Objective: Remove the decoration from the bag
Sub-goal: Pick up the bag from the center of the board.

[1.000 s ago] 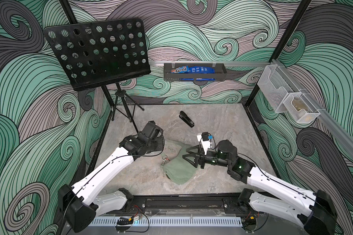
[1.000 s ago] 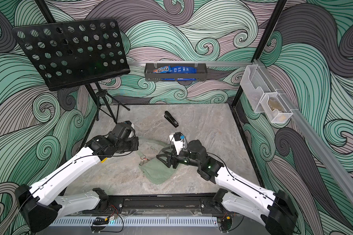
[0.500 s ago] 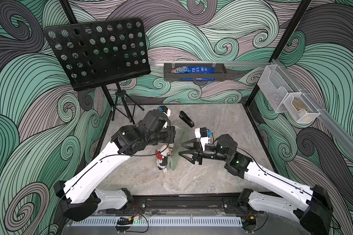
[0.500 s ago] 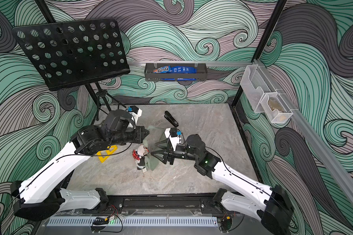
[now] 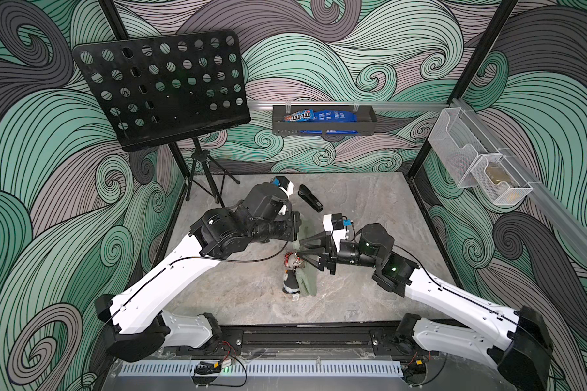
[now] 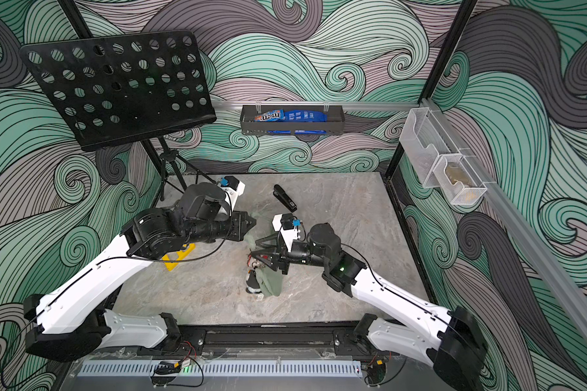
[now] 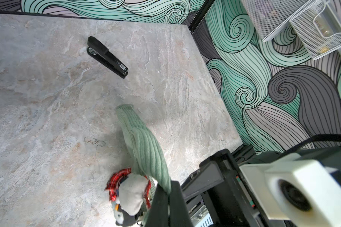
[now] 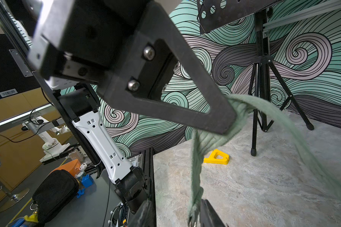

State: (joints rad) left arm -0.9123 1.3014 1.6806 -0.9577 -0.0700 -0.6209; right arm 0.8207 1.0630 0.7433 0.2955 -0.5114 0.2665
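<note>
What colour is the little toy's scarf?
Red tartan scarf on the grey plush toy; the left wrist view shows it best.

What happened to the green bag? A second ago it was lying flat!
The left pincer pinched one end of the bag and lifted it, so it now hangs down with the plush decoration dangling beside it. The right pincer closed in around the hanging bag, jaws still apart. The stapler stayed put.

Flat 1 second ago, the bag (image 5: 308,276) now hangs from the left gripper (image 5: 298,224), decoration (image 5: 290,283) dangling; the right gripper (image 5: 301,251) narrows its jaws around it.
</note>
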